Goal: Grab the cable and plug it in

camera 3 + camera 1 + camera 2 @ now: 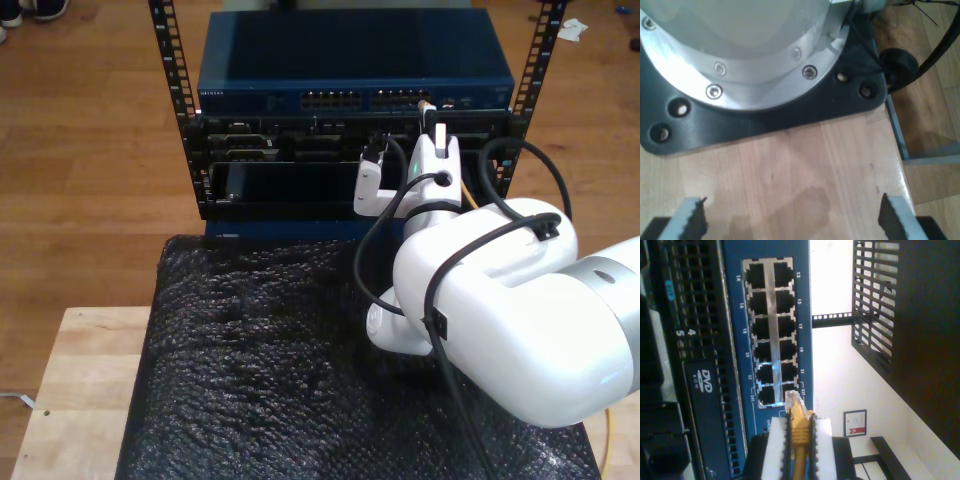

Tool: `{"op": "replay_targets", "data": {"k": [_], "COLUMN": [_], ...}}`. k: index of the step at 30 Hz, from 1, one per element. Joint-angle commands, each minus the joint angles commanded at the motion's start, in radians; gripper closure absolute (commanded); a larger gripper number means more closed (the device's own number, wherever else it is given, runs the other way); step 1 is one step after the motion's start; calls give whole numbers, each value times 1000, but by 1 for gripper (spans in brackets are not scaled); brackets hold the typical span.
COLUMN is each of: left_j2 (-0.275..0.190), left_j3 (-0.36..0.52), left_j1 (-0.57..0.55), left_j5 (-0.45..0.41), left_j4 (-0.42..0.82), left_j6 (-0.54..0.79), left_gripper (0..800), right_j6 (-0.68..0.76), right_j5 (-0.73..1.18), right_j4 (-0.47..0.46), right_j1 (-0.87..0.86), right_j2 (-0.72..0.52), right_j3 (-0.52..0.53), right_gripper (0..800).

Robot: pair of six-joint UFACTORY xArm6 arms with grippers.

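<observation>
we are finding my second gripper [799,440] clamping the cable [800,432], its white pads [776,447] pressing on either side of the yellow-orange cord. the clear plug [793,401] is projecting past the pads and sitting just in front of the blue switch [735,340], near the ports numbered 23 and 24; we cannot tell whether it is touching the face or entering a port. a black unit marked dvd [702,382] is lying beside the switch.

in the exterior view, the second gripper [432,135] is reaching up to the switch [355,70] in the black rack [180,120], toward the exterior view's right of the port rows. black bubble wrap [250,350] is covering the wooden table [70,390] in front of the rack.

my first gripper [792,217] is standing with its jaws spread wide and holding nothing, above bare wood near a black base plate [765,117] carrying a round metal flange [747,75].
</observation>
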Motion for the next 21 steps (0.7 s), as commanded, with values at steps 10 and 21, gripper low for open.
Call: {"op": "replay_targets", "data": {"k": [10, 21], "left_j2": [0, 0], "left_j3": [0, 0], "left_j1": [0, 0], "left_j5": [0, 0], "left_j4": [0, 0], "left_j6": [0, 0], "left_gripper": [0, 0], "right_j6": [0, 0], "right_j5": [0, 2], "right_j4": [0, 0], "right_j1": [-3, -14], "right_j2": [3, 26], "right_j3": [-14, -49], "right_gripper": [800, 800]}}
